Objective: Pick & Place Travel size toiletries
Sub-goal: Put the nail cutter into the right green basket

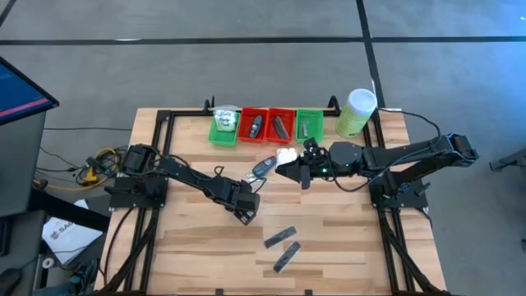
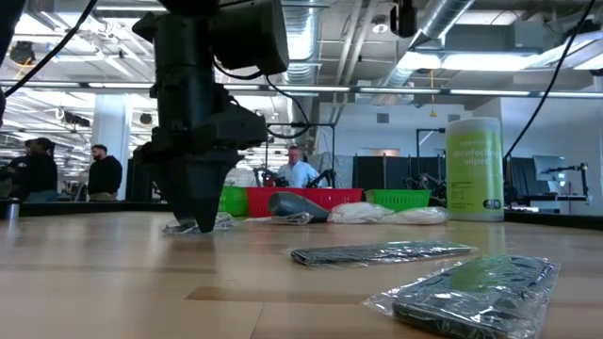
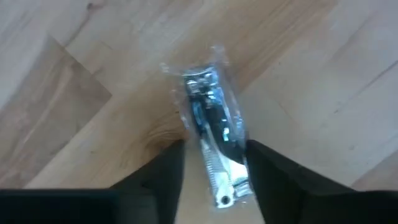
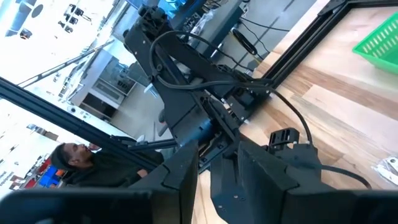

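A small silvery nail clipper in a clear wrapper (image 3: 211, 124) lies flat on the wooden table. My left gripper (image 3: 214, 155) points straight down over it, open, with one finger on either side of the nail clipper's nearer half; I cannot tell whether they touch the wrapper. In the low view its fingertips (image 2: 200, 222) stand at the table top, wrapper showing beside them. In the high view this gripper (image 1: 245, 211) hides the nail clipper. My right gripper (image 1: 297, 171) hovers level above the table's middle, a narrow gap between its fingers (image 4: 217, 168), nothing seen in it.
Along the far edge stand small green and red trays (image 1: 255, 125) and a pale green canister (image 1: 356, 111). A black oval piece (image 1: 263, 167) and white packets (image 1: 285, 154) lie behind my left gripper. Two dark flat bars (image 1: 279, 238) (image 1: 286, 256) lie nearer the front edge.
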Robot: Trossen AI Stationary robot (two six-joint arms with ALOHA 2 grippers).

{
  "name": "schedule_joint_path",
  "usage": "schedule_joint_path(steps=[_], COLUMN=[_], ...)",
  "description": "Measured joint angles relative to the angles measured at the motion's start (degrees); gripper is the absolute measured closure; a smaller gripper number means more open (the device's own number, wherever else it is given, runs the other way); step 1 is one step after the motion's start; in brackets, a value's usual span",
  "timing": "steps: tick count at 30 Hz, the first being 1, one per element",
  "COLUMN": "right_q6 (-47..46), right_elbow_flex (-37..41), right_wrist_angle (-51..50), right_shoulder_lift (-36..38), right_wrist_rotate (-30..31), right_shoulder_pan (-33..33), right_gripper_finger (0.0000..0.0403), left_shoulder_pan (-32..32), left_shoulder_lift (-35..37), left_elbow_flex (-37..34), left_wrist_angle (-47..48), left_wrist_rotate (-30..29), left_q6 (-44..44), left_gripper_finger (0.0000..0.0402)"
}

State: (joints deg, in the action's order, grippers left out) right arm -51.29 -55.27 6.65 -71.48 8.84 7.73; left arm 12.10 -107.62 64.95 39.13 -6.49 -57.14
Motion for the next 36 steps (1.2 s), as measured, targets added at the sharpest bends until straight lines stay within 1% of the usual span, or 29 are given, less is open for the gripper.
schedule_joint_path(steps=[5,7,15,18,21,31,33,36], right_q6=[0.07,0.14,0.24,0.24,0.24,0.47,0.46,0.46], right_elbow_flex=[0.0,0.0,0.0,0.0,0.0,0.0,0.0,0.0], right_wrist_angle=[-0.4,-0.39,-0.41,-0.41,-0.41,-0.19,-0.13,0.44], right_shoulder_lift=[0.0,0.0,0.0,0.0,0.0,0.0,0.0,0.0], right_wrist_rotate=[-0.02,-0.02,-0.02,-0.03,-0.07,0.04,0.07,0.09], right_shoulder_pan=[0.0,0.01,0.0,0.01,0.0,-0.44,-0.64,-0.9], right_gripper_finger=[0.0295,0.0295,0.0295,0.0295,0.0295,0.0295,0.0295,0.0295], left_shoulder_pan=[-0.08,-0.07,0.03,0.15,0.15,-1.05,-1.46,-1.79], left_shoulder_lift=[0.2,0.29,0.34,1.8,5.1,19.81,22.22,25.41], left_elbow_flex=[-0.01,0.0,0.02,-0.07,-0.07,-0.07,-0.07,-0.09], left_wrist_angle=[-2.0,-2.34,-3.11,-3.27,-4.19,-11.61,-13.95,-18.53], left_wrist_rotate=[0.99,1.52,1.86,1.24,-0.42,-10.42,-12.07,-12.69], left_q6=[2.01,2.76,2.63,2.75,2.77,3.23,4.53,8.07], left_gripper_finger=[0.0337,0.0359,0.0359,0.0359,0.0359,0.0359,0.0359,0.0359])
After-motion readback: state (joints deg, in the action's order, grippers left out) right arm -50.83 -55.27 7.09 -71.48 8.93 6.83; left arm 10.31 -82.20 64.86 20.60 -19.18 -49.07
